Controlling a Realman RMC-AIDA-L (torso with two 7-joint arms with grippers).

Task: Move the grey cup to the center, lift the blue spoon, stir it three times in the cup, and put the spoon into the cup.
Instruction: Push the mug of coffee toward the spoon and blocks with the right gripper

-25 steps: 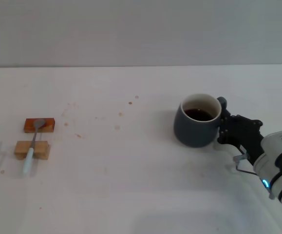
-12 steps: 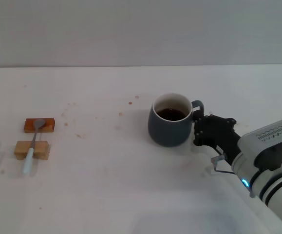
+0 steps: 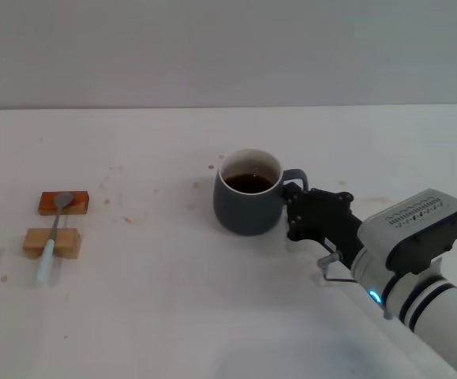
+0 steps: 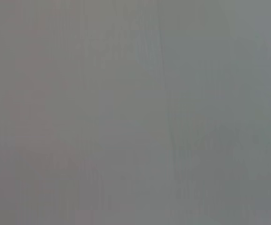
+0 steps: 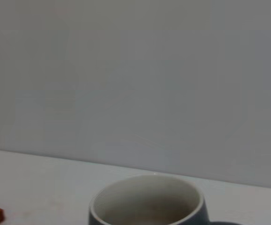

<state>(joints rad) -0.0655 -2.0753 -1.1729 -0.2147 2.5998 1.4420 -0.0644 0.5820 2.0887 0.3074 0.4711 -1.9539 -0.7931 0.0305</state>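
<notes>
The grey cup stands upright near the middle of the white table, dark liquid inside, its handle pointing right. My right gripper is shut on the cup's handle. The cup's rim also shows close up in the right wrist view. The blue spoon lies at the far left, its metal bowl on a dark wooden block and its pale handle across a light wooden block. My left gripper is out of view; the left wrist view shows only a plain grey surface.
The white table has small brown stains left of the cup. A grey wall runs behind the table. My right arm reaches in from the lower right.
My right gripper has slid the cup leftward from the right side of the table to near its middle. The spoon and blocks have not moved.
</notes>
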